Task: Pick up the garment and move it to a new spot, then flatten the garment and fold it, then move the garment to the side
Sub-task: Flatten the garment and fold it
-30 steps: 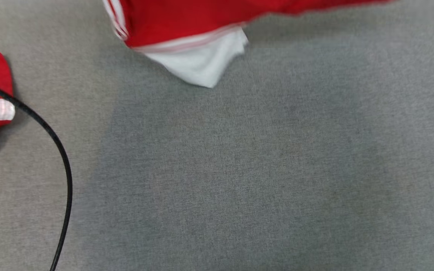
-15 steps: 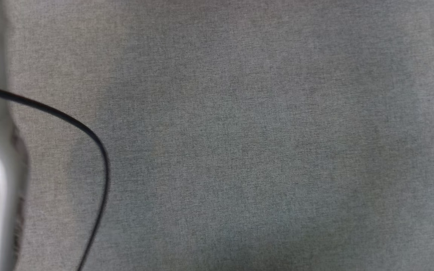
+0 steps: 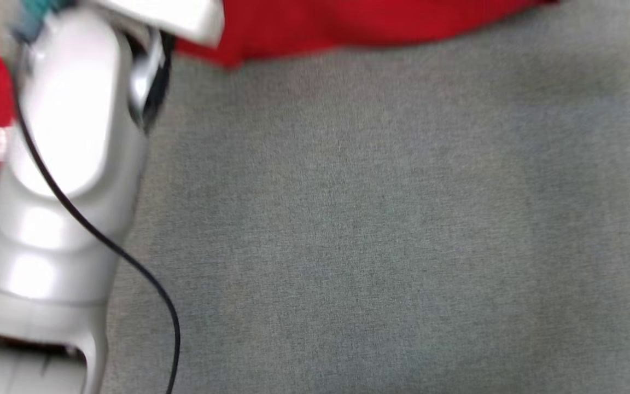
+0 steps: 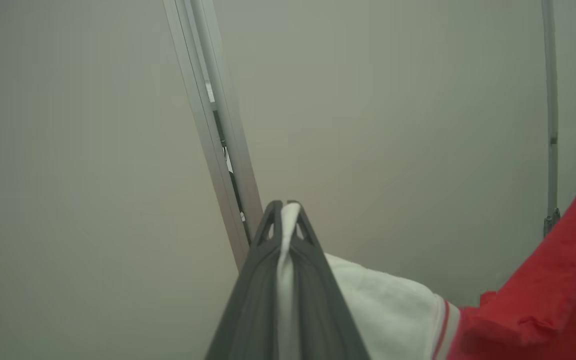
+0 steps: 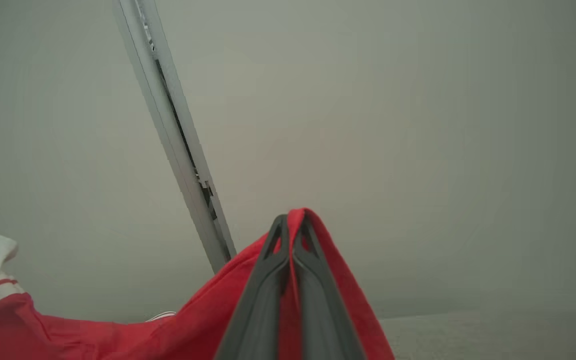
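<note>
The left claw [image 4: 288,205] is clamped on a white strip of the garment [image 4: 383,305], which runs up between the two fingers and peeks out at their tips. Just right of that claw the white panel spills out and meets a red-and-white striped band. From there red cloth climbs away to the claw's far right.

The right claw [image 5: 293,217] is pinched tight on a red fold that crests over its tips. From there the red cloth drops away below it and to its left, ending in a white striped edge at the far left of that view. The garment therefore hangs stretched between the two claws, one grip on its white part and one on its red.

Behind both claws are a pale wall [image 5: 418,125] and a slanted metal rail [image 4: 218,125], which suggests both are raised well above the work. In the head view the left forearm [image 3: 69,126] reaches up, with a black cable [image 3: 101,241] trailing across it. Red cloth runs along the top edge over the grey surface [image 3: 375,246], with a red-and-white scrap just left of the forearm. That view is smeared, so I cannot tell whether the lower hem touches the surface.

By my reading the pick-up is done and the carry to a new spot is in hand. The garment has not yet been laid down or flattened and shows no fold. Spreading it, folding it and moving it aside are all left.
</note>
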Motion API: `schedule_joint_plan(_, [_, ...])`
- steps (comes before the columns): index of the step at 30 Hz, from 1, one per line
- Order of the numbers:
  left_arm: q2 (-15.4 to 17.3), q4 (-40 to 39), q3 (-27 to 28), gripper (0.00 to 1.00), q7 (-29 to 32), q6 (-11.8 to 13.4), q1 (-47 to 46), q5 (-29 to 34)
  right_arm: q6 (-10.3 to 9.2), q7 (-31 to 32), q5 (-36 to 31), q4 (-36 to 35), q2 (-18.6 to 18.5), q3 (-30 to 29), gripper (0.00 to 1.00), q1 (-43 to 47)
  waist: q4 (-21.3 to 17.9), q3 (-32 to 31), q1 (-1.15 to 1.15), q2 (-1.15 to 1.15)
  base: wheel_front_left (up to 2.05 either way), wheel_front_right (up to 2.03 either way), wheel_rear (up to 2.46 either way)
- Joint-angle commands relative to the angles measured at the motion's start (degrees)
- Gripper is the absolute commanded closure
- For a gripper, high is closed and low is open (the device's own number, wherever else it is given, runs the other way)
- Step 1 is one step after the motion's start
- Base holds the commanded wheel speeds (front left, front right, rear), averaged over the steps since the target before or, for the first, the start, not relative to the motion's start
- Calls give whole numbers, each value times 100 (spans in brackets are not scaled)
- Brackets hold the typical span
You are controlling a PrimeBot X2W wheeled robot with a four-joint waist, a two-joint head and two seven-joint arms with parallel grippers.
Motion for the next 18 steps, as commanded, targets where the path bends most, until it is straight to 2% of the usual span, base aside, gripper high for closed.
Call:
schedule_joint_plan(1, [33, 74, -78, 100, -13, -112, 453, 42, 2, -9, 224, 154, -76, 140, 100, 429, 51, -426, 0, 0, 0, 0, 0])
schedule_joint_plan(9, [244, 271, -426, 100, -14, -370, 1715, -69, 2, -11, 589, 461, -318, 971, 100, 1431, 76, -1094, 0, 0, 0, 0, 0])
schedule_joint_plan(18, [734, 184, -1372, 100, -14, -420, 2872, -109, 2, -11, 1093, 849, -427, 1619, 100, 2263, 118, -1785, 0, 0, 0, 0, 0])
